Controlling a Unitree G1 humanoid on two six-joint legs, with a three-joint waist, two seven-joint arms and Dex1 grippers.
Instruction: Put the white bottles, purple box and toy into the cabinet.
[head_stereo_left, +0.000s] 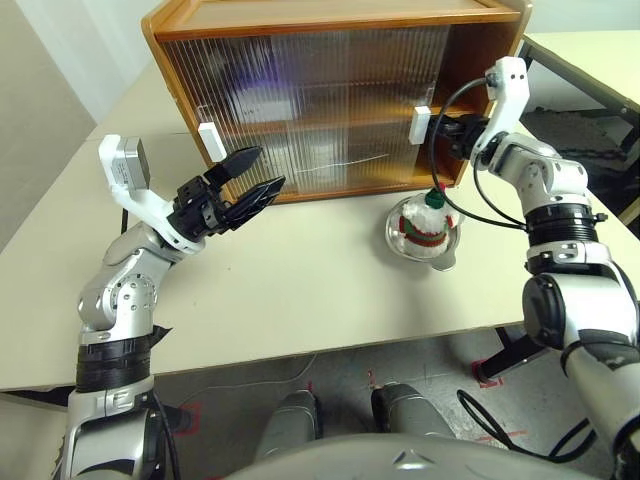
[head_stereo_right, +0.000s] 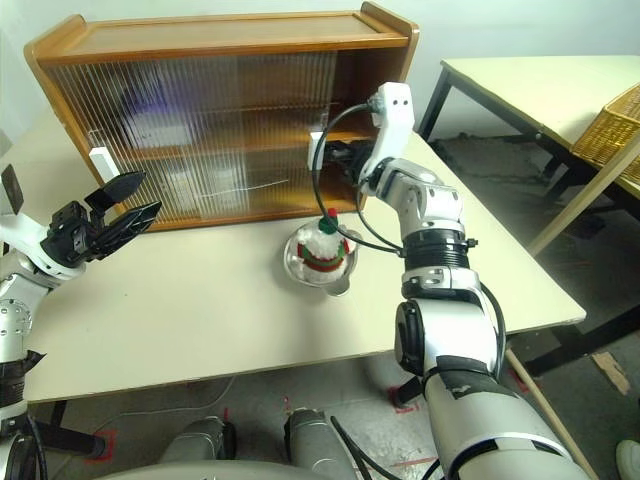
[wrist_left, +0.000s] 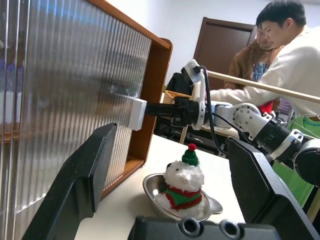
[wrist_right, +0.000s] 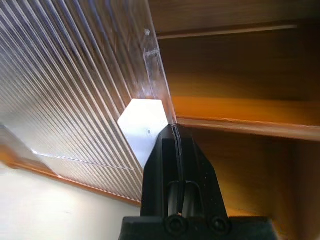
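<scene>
Cabinet (head_stereo_left: 330, 30) door handle (head_stereo_left: 420, 122) meets the right gripper (wrist_right: 175, 131), jaws together; left gripper (head_stereo_left: 255, 175) jaws wide apart, empty.

Cabinet (head_stereo_left: 330, 100) sits at the back edge of the table (head_stereo_left: 300, 290), ribbed doors covering most of the front with a gap open at its right end. Right gripper (head_stereo_left: 445, 130) is pinched shut and pressed up against the white handle (head_stereo_left: 421, 122) on the right-hand door. The toy (head_stereo_left: 428, 222) sits in a steel bowl (head_stereo_left: 400, 240) just in front of the cabinet's right corner. Left gripper (head_stereo_left: 250, 180) hovers with fingers spread wide, near the other handle (head_stereo_left: 210, 140), holding nothing.
</scene>
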